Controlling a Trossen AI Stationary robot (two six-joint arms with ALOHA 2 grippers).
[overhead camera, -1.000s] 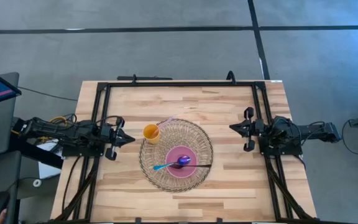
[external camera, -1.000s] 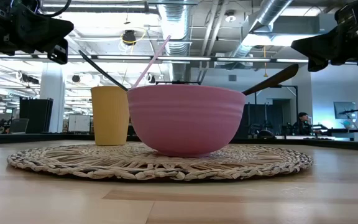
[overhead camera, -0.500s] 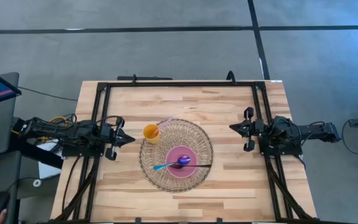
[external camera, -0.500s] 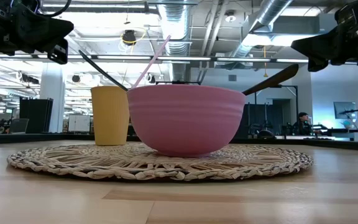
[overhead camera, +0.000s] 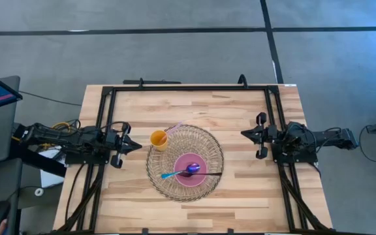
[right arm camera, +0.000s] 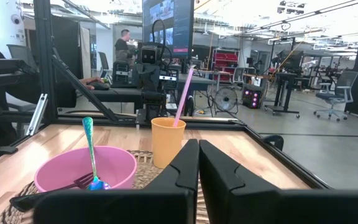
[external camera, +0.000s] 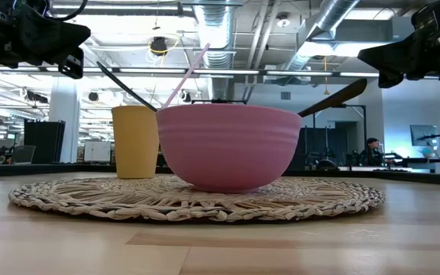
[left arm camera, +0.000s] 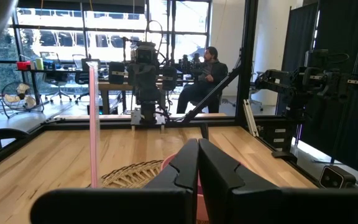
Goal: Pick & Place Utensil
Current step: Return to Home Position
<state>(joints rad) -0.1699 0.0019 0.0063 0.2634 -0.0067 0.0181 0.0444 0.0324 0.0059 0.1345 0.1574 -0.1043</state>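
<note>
A pink bowl [overhead camera: 190, 170] sits on a round woven mat [overhead camera: 207, 140] near the table's middle. In it lie a teal-handled spoon [overhead camera: 172, 174] and a dark utensil [overhead camera: 211, 173], both leaning on the rim. A yellow cup [overhead camera: 158, 139] stands on the mat's left far part with a pink straw [right arm camera: 184, 93] in it. My left gripper [overhead camera: 138, 146] hovers shut at the table's left side, left of the cup. My right gripper [overhead camera: 244, 134] hovers shut at the right side, away from the mat.
A black frame [overhead camera: 188, 88] runs along the table's far edge and down both sides. Bare wood lies between the mat and each gripper and along the near edge [overhead camera: 188, 219]. A person [left arm camera: 207, 68] sits beyond the table's right side.
</note>
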